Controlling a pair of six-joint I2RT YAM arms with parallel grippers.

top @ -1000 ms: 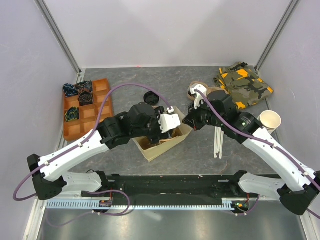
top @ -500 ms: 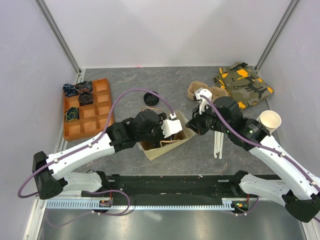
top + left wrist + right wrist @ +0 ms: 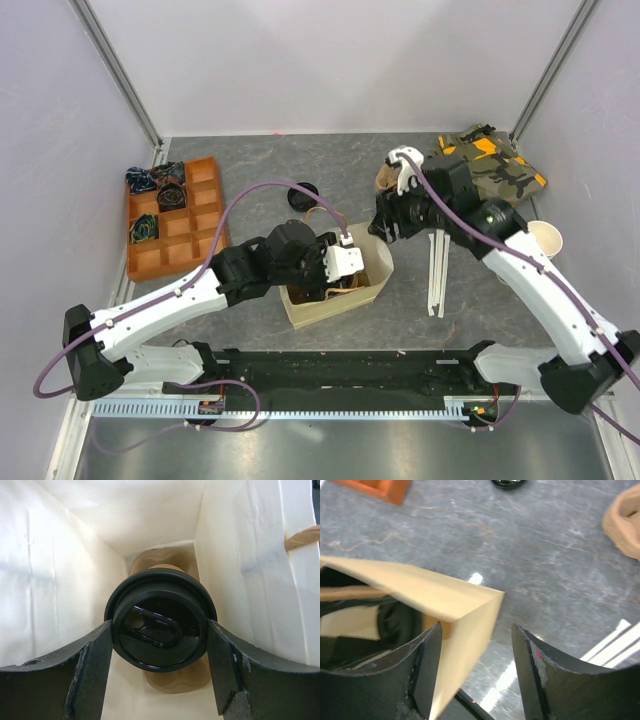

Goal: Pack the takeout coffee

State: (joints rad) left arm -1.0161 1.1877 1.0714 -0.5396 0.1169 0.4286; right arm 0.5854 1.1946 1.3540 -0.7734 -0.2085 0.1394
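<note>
The takeout coffee (image 3: 160,627), a brown paper cup with a black lid, sits inside the tan paper bag (image 3: 375,262). In the left wrist view the bag's pale walls (image 3: 75,580) surround it. My left gripper (image 3: 159,626) reaches into the bag, and its fingers (image 3: 95,655) press both sides of the lid. In the top view the left gripper (image 3: 343,265) covers the cup. My right gripper (image 3: 476,630) is open just above the bag's far right corner (image 3: 470,605), touching nothing. In the top view the right gripper (image 3: 385,226) is a little beyond the bag.
An orange compartment tray (image 3: 170,215) stands at the left. A loose black lid (image 3: 303,194) lies behind the bag. A camouflage cloth (image 3: 490,170) is at the back right, pale paper cups (image 3: 545,238) at the right, and white strips (image 3: 437,270) beside the bag.
My right gripper has opened, let go of the bag's edge and drawn back toward the far side. The left gripper has stayed shut on the cup and gone further into the bag.
</note>
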